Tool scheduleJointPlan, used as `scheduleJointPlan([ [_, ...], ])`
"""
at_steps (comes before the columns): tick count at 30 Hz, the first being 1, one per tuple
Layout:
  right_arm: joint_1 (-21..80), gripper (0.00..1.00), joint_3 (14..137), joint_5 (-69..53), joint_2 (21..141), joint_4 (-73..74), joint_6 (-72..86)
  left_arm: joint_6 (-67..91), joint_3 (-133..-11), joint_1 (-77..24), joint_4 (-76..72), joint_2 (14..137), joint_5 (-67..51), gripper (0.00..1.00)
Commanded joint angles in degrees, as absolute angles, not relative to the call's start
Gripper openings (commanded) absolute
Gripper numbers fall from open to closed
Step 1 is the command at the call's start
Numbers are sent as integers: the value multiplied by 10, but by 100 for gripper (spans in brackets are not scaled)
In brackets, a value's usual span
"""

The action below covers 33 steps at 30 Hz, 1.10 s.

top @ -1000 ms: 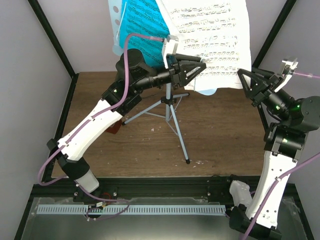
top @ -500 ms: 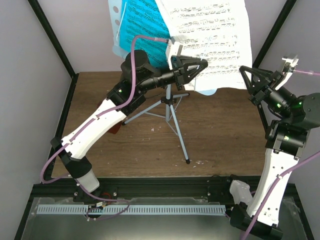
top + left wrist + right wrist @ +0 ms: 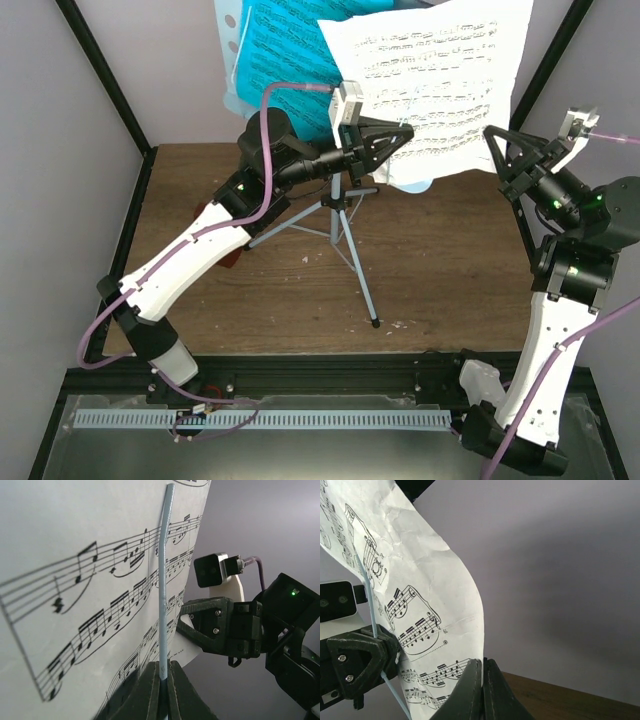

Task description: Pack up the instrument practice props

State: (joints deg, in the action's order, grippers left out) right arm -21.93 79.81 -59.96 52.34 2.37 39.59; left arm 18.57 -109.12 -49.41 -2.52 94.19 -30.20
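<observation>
A pale blue perforated music stand (image 3: 229, 45) stands on a thin silver tripod (image 3: 347, 238) at the back of the table. A blue sheet-music page (image 3: 285, 50) and a white page (image 3: 430, 80) rest on it. My left gripper (image 3: 403, 131) is shut on the stand's thin pale blue page-holder arm, with the white page (image 3: 75, 580) right beside it. My right gripper (image 3: 493, 140) is shut on the white page's right edge (image 3: 445, 595) and holds it up. A bit of the red-brown metronome (image 3: 229, 260) shows behind my left arm.
Black frame posts (image 3: 110, 90) and pale walls close in the wooden table (image 3: 440, 270) on both sides. The tripod's feet spread to the middle of the table (image 3: 375, 322). The two grippers are close together at the stand, a hand's width apart.
The white page has swung up and to the right, its right edge now higher. My right gripper has moved slightly with it. My left gripper has shifted a little on the stand.
</observation>
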Motion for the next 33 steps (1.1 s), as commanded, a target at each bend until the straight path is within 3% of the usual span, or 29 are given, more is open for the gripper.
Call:
scheduleJointPlan([
  [1, -221, 1, 819, -567, 515, 37, 391, 168, -1087, -502, -50, 923, -320, 0],
  [5, -221, 1, 839, -449, 496, 102, 352, 172, -1090, -502, -45, 924, -312, 0],
  [9, -221, 1, 864, -240, 487, 202, 285, 173, -1090, -502, -37, 924, -307, 0],
  [14, -221, 1, 778, -88, 469, 202, 276, 174, -1092, -502, -31, 924, -300, 0],
  [17, -221, 1, 705, -84, 463, 181, 301, 173, -1093, -502, -22, 924, -290, 2],
  [20, -221, 1, 623, -106, 456, 144, 335, 170, -1093, -502, -14, 923, -284, 9],
  [25, -221, 1, 519, -169, 474, 102, 365, 167, -1088, -501, -4, 917, -275, 37],
  [33, -221, 1, 374, -281, 540, 64, 363, 150, -983, -499, -10, 835, -230, 61],
])
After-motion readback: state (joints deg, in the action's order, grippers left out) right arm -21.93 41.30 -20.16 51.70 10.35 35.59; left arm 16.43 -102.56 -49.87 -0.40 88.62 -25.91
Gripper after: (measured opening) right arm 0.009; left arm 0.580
